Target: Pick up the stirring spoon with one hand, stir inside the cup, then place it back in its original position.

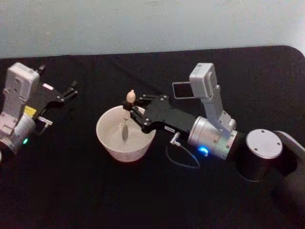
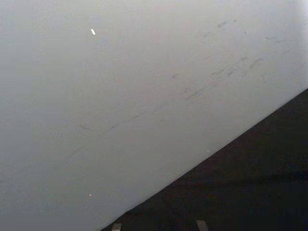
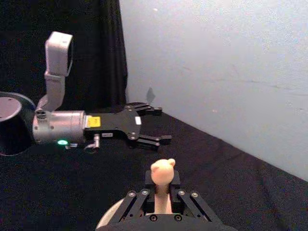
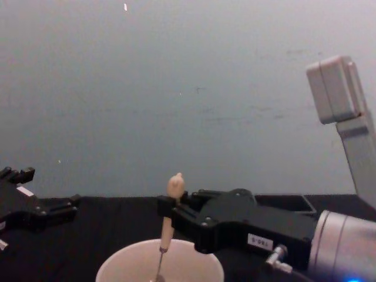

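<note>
1. The right gripper (image 1: 132, 112) reaches in from the right, above the black surface (image 1: 86, 195). It has a silver round wrist and a small white label on its side.
2. Its 2 fingers are pinching the stirring spoon (image 1: 131, 97). They hold it on the cream handle, just under the round knob.
3. The stirring spoon (image 4: 166, 234) stands almost straight up. The knob pokes up above the fingers. The thin metal part goes down into the cup (image 1: 125, 151), and the small metal bowl is low inside the cup.
4. The cup (image 4: 117, 269) is wide, round and cream-white. It stands upright on the surface, near the middle, right below the tip of the right gripper (image 4: 167, 211).
5. The holder box (image 1: 183, 90) is dark and square with an open top. It stands behind the right gripper, farther back than the cup and to its right. It does not touch the cup.
6. The left gripper (image 1: 71, 91) sits far off to the left, well apart from the cup. Its 2 fingers are spread apart.
7. A pale wall (image 1: 143, 24) stands behind the surface.
</note>
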